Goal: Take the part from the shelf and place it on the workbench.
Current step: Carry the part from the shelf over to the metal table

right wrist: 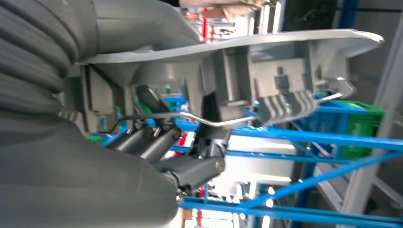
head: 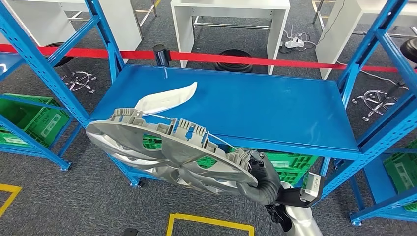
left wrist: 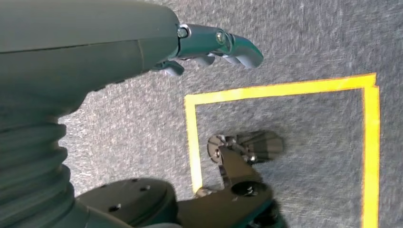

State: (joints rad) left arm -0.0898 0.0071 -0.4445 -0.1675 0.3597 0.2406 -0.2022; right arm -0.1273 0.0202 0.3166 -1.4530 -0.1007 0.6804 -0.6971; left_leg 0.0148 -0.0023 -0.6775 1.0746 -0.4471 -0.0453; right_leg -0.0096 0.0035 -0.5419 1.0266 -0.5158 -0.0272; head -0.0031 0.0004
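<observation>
- Right hand [head: 258, 169]: fingers closed around the rim of the round silver-grey plastic wheel cover with ribbed clips [head: 167, 150]; grip sits at the cover's right-hand edge in the head view.
- In the right wrist view, dark fingers [right wrist: 157, 137] curl under the cover's [right wrist: 247, 61] clip side, beside its wire retaining ring.
- Cover is in the air, in front of the front edge of the blue metal shelf deck [head: 275, 108], over grey carpet.
- It extends left from the hand, steeply tilted, clip side toward the shelf.
- Long white curved plastic trim piece [head: 164, 98] lies at the deck's front-left corner.
- Left hand [left wrist: 209, 47]: holds nothing, fingers open, over carpet with yellow floor tape [left wrist: 280, 88].
</observation>
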